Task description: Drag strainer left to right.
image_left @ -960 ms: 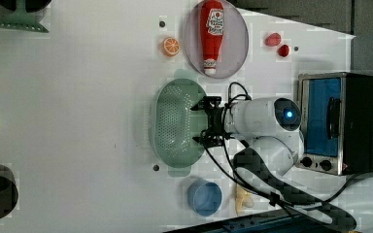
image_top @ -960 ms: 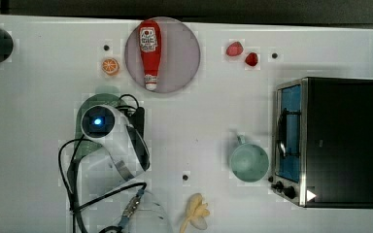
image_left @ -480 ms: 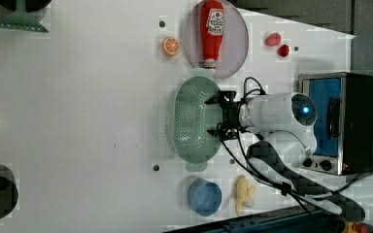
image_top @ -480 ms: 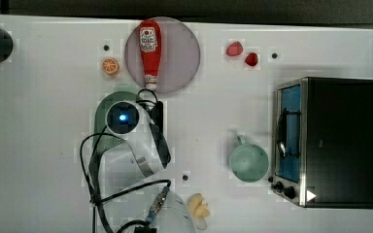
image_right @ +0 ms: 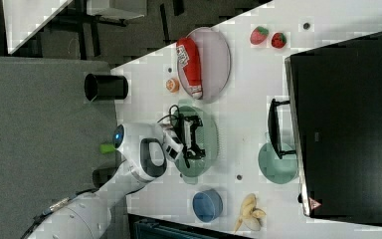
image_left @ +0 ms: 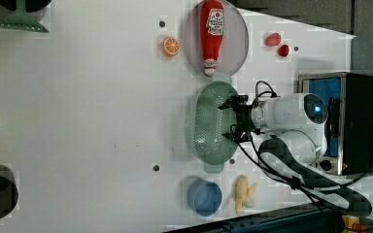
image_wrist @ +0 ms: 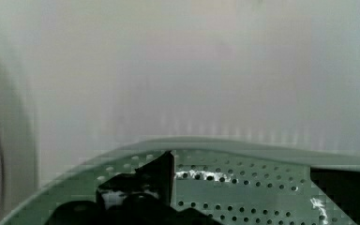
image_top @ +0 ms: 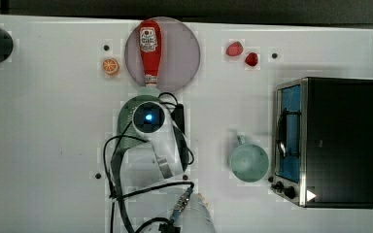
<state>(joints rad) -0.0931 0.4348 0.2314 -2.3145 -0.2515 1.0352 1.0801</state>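
The strainer [image_left: 203,122] is a pale mint-green oval colander dotted with small holes, lying near the table's middle just below the plate in the left view. My gripper [image_left: 229,121] is open wide, its black fingers reaching down inside the strainer against the wall nearer the arm. The right view gives the same picture, with the gripper [image_right: 193,138] spread over the strainer [image_right: 206,149]. In the top view my arm covers most of the strainer [image_top: 125,115]. Up close in the wrist view, the perforated strainer [image_wrist: 243,187] floor lies between two dark fingertips [image_wrist: 157,176].
A ketchup bottle [image_top: 149,48] lies on a grey plate [image_top: 184,53] close to the strainer. An orange slice [image_top: 110,67], strawberries [image_top: 234,48], a mint mug [image_top: 248,162] and a toaster oven [image_top: 335,141] stand around. A blue bowl [image_left: 205,196] and banana [image_left: 244,193] sit by the table edge.
My arm and the strainer have slid together toward the right in the top and left views, closer to the oven. The gripper has stayed open.
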